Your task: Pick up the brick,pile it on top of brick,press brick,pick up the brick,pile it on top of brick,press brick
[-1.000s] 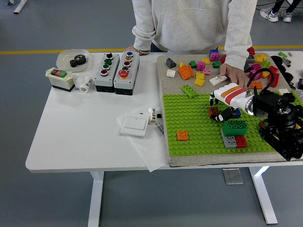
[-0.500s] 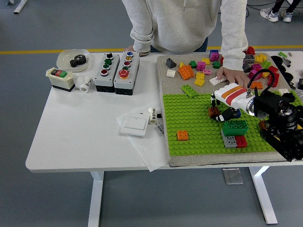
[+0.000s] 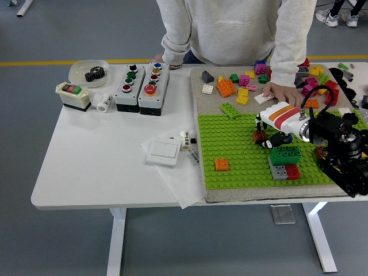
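Right hand (image 3: 275, 127), white with an orange stripe, reaches in over the green baseplate (image 3: 230, 150), its dark fingers curled down by a small brown brick (image 3: 259, 136); whether they pinch it cannot be told. Just beside it a green brick (image 3: 286, 154) sits piled on grey and red bricks (image 3: 285, 172). An orange brick (image 3: 222, 164) stands apart. A person's hand (image 3: 280, 92) rests among loose bricks (image 3: 241, 86) behind.

on the baseplate (image 3: 230, 149) my right hand (image 3: 276, 123) sits just behind the stacked bricks (image 3: 285, 161); a lone brick (image 3: 222, 164) lies well left. loose bricks (image 3: 241, 86) lie behind, perhaps touching a person's hand (image 3: 280, 92).
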Tool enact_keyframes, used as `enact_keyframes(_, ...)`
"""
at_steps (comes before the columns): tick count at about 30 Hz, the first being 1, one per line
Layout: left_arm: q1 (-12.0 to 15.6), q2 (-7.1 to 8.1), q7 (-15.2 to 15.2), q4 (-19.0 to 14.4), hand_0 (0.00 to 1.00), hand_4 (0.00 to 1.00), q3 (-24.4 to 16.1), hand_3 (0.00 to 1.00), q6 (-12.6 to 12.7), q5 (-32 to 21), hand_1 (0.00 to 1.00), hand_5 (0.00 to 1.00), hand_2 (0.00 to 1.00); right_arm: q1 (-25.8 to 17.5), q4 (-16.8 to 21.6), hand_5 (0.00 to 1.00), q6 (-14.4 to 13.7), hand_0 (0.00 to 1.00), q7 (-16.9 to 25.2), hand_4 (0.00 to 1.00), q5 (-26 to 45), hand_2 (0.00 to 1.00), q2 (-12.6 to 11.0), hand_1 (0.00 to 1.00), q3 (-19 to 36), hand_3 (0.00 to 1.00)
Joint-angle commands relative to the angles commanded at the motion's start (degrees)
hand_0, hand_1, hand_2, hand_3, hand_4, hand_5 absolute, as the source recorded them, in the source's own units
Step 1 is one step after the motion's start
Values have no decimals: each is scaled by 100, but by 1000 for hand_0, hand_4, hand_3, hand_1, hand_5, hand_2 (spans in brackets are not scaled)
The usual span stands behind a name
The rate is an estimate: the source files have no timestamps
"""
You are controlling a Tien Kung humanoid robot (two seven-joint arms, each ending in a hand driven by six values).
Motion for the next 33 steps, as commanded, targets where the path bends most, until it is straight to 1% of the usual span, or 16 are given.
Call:
enact_keyframes(3, 1, 1, 6, -1, 754, 664, -17, 598, -6, 30, 734, 593, 731, 2, 25, 363, -40, 305, 19, 779, 40, 467, -7, 415, 4, 468)
enact_keyframes(13, 22, 0, 13, 2, 754, 666, -51, 597, -4, 80, 733, 595, 732, 2, 121, 370, -39, 294, 19, 760, 67, 460, -56, 409, 105, 469)
enact_keyframes(22, 20, 1, 8, 9, 754, 665, -56, 597, 4, 96, 733, 594, 732, 31, 328, 377, -65, 294, 38, 755, 37, 460, -203, 408, 270, 468)
enact_keyframes(28, 33, 3, 4, 21, 754, 664, -59, 597, 20, 97, 733, 593, 732, 74, 805, 378, -113, 297, 100, 745, -6, 462, -531, 410, 423, 470)
enact_keyframes(30, 37, 5, 3, 24, 755, 664, -57, 597, 26, 89, 734, 593, 732, 85, 1011, 396, -128, 296, 122, 735, -18, 464, -676, 409, 436, 471)
enact_keyframes(33, 45, 10, 1, 32, 755, 664, -64, 597, 33, 91, 734, 593, 732, 106, 1374, 396, -150, 296, 186, 735, -60, 464, -963, 409, 421, 471)
